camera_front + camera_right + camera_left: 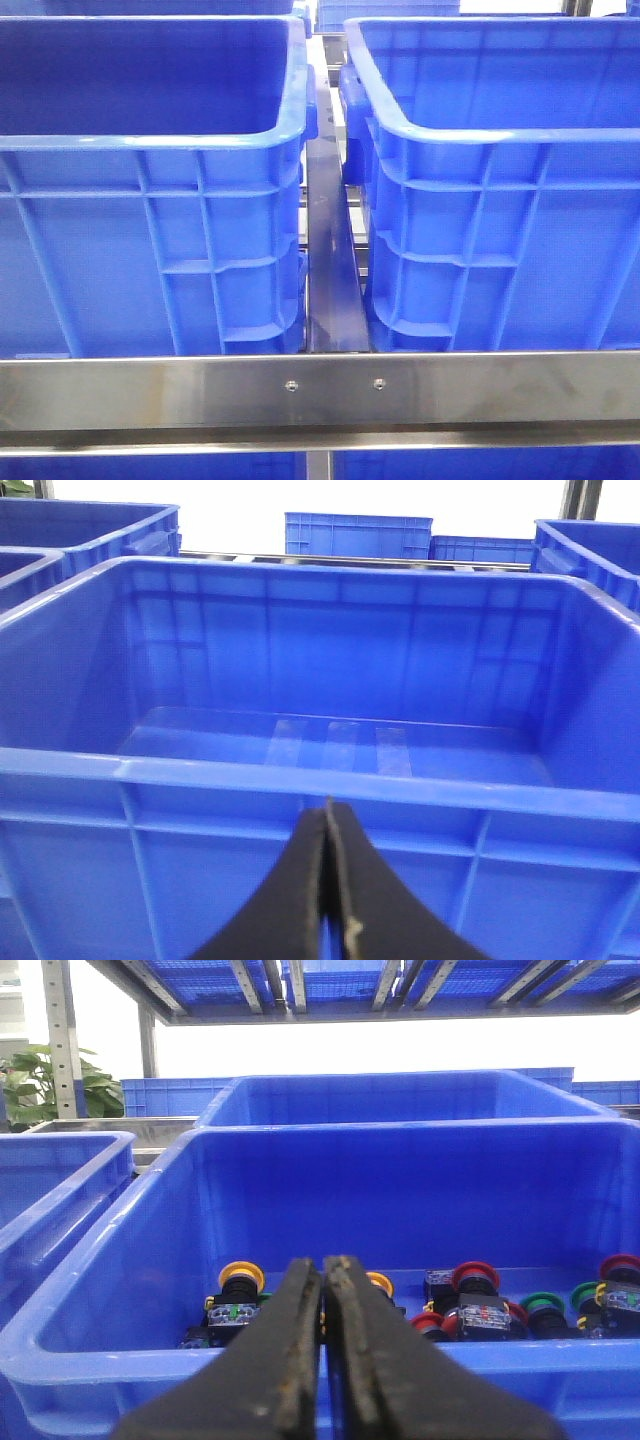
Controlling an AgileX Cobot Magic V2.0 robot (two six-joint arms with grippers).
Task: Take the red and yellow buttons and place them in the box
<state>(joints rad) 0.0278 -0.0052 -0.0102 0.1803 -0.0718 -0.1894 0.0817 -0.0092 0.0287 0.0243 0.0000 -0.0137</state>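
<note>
Left gripper [322, 1265]: clenched, empty, outside the near wall of the stocked crate [150, 1360]. You had to open it before dipping in.
Yellow button [241, 1278]: at 9 o'clock from the tips.
Red button [474, 1278]: at 3 o'clock.
Right gripper [327, 810]: clenched, empty, facing the empty box [300, 780].

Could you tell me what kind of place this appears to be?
Probably a factory or warehouse parts-sorting station: large blue crates sit on a metal rack, one crate holds loose push buttons, and more crates rest on shelving overhead.
</note>
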